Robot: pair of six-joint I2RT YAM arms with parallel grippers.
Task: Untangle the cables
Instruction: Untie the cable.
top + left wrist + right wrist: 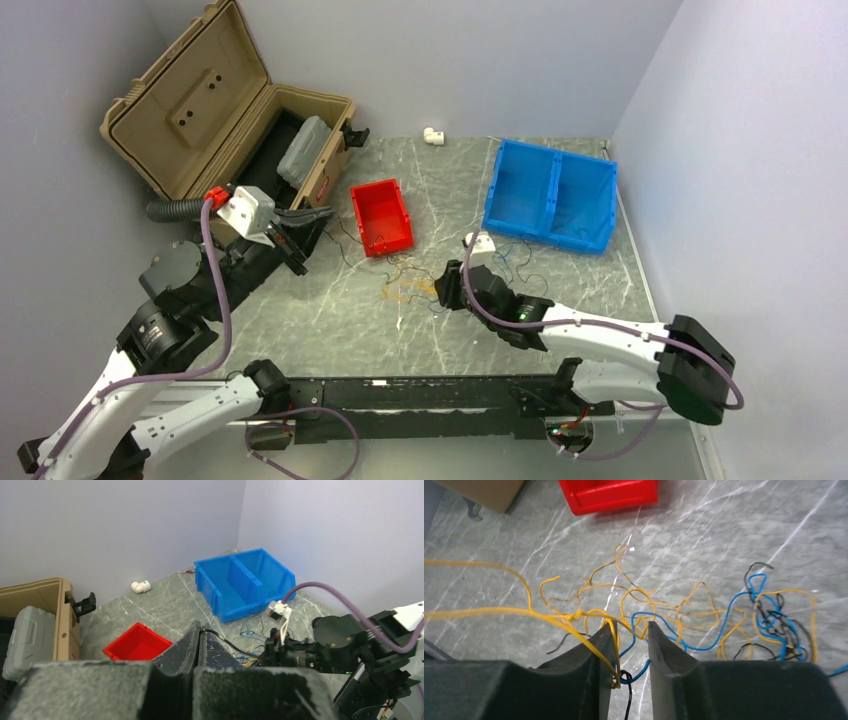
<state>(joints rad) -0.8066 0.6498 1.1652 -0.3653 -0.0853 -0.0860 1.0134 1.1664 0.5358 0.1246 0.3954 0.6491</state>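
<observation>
The cables lie as a thin tangle (410, 285) on the grey table between the two arms. In the right wrist view, orange-yellow loops (589, 587) spread to the left and a blue and dark cluster (774, 620) lies to the right. My right gripper (631, 627) is open just above the tangle (447, 285). A yellow strand, a blue strand and a black strand cross in the gap between its fingers. My left gripper (201, 629) is shut on a thin black cable (235, 647) and held up near the red bin (312, 213). That cable runs down toward the tangle.
A red bin (381, 216) stands just behind the tangle and a blue two-part bin (550, 195) at the back right. An open tan case (230, 110) and a black ribbed hose (172, 210) are at the left. A white fitting (433, 134) lies by the back wall.
</observation>
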